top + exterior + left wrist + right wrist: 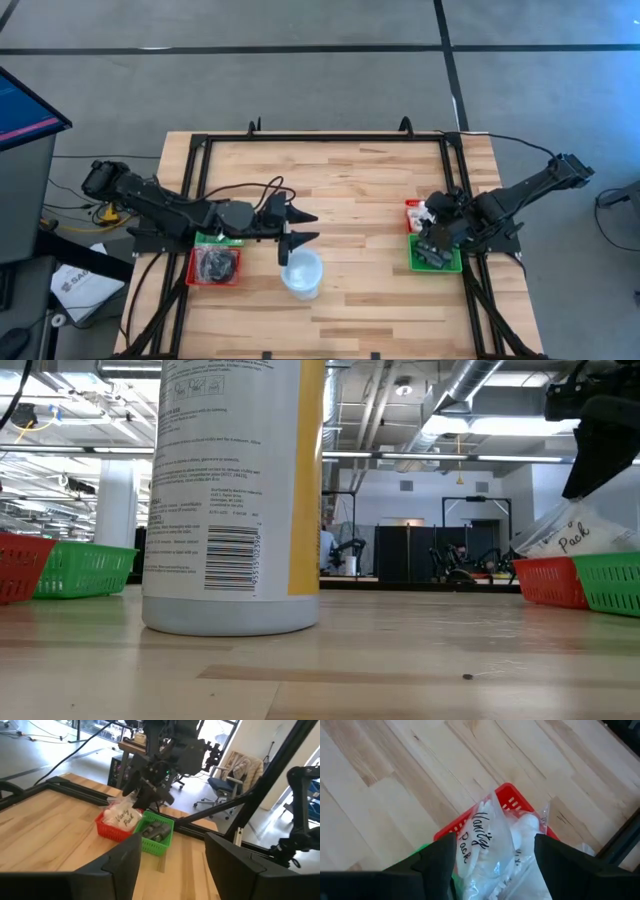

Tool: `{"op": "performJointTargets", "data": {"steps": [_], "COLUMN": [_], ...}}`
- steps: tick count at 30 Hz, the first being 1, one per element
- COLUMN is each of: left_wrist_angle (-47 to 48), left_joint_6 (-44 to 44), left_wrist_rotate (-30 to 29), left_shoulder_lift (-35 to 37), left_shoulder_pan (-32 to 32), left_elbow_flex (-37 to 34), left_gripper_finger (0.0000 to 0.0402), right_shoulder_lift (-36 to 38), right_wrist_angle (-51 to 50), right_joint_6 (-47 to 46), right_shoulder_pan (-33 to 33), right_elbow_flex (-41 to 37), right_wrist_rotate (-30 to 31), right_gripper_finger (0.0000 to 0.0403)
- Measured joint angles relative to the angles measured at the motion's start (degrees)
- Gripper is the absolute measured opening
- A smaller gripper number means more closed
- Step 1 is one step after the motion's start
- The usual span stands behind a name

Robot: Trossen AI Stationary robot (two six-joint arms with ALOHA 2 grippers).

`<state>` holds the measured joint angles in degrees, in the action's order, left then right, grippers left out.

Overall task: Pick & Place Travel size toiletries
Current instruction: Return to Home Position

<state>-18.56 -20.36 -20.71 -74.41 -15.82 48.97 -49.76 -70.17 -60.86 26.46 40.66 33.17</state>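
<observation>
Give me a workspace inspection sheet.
Surface: light wooden plank table, no spill seen.
Job's things: clear-wrapped white vanity packs in right red mesh tray; gray oblong pieces in right green mesh tray; black discs in left red mesh tray.
Clutter: white plastic bottle upright near left tool.
Grippers: left tool open over table; right tool open above that red tray.
Cables: black cable looped over left arm.
Surroundings: dark monitor left of table.

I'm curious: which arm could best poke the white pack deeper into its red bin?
Probably right: the right gripper hangs open above the white pack in the red bin; the left gripper is far off.
</observation>
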Motion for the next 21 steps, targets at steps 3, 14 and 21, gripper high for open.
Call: {"op": "performJointTargets", "data": {"steps": [3, 14, 21], "left_wrist_angle": [0.71, 12.32, 13.04], "left_joint_6": [0.0, 0.24, 3.18], "left_wrist_rotate": [0.0, 0.15, -3.51], "left_shoulder_lift": [0.0, 5.19, 10.3], "left_shoulder_pan": [0.6, 0.51, -1.44], "left_elbow_flex": [0.0, 0.0, -3.87], "left_gripper_finger": [0.021, 0.021, 0.021], "right_shoulder_lift": [0.0, 0.08, 4.18], "right_wrist_angle": [-0.37, 5.43, 10.51], "right_joint_6": [0.17, 5.97, 5.69], "right_shoulder_pan": [0.0, 2.0, 14.26], "right_elbow_flex": [1.16, 5.27, 3.4], "right_wrist_rotate": [0.07, 2.57, 13.7], "right_gripper_finger": [0.0255, 0.0255, 0.0255]}}
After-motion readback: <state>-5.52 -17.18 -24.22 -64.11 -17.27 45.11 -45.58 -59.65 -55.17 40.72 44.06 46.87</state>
